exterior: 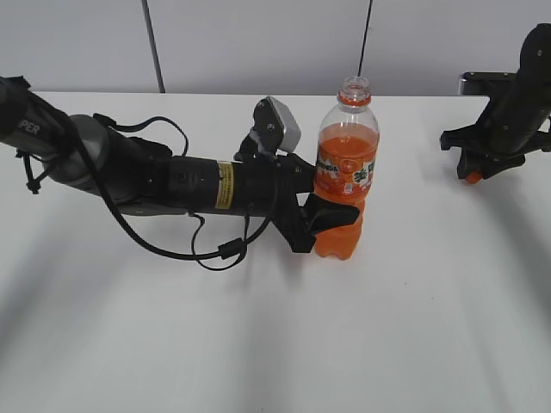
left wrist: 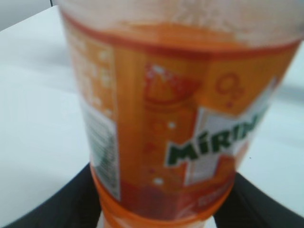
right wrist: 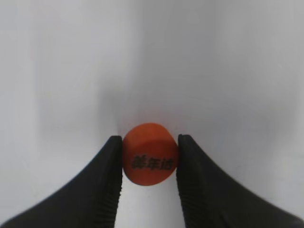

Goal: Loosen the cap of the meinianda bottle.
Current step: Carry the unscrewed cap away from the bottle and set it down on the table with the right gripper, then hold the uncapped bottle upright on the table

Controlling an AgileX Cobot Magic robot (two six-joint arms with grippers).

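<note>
You are looking at a plain white surface [exterior: 258, 344] that fills most of the exterior view, smooth and matte, with soft grey shadows drifting across it toward your near edge. Behind it stands a pale grey wall [exterior: 258, 43] made of flat panels, and you can see two dark vertical seams [exterior: 155, 47] dividing it, one left of centre and one further right. The light is even and diffuse, throwing no hard-edged shadows. In both wrist views you see the same white surface, behind an orange bottle in the left and an orange bottle cap between the gripper fingers in the right.
</note>
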